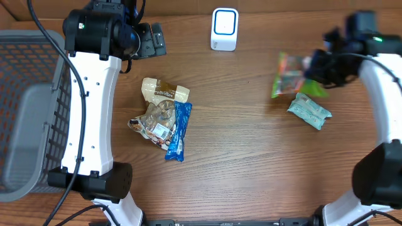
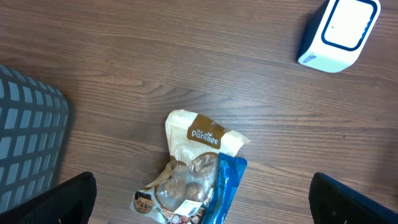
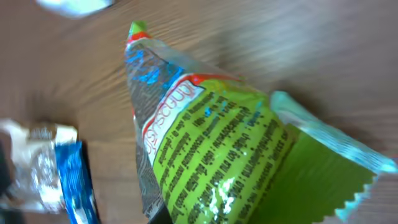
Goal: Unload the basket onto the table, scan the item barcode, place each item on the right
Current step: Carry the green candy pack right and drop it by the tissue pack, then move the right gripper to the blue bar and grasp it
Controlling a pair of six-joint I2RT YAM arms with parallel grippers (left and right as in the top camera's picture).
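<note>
Grey basket at left edge of brown wood table. Cream bag with see-through window, blue packet in one pile, touching. Pale teal packet alone, far right.

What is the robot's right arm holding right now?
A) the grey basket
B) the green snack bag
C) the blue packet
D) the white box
B: the right gripper is closed on the green snack bag, which fills its wrist view, while the blue packet lies on the table.
</note>
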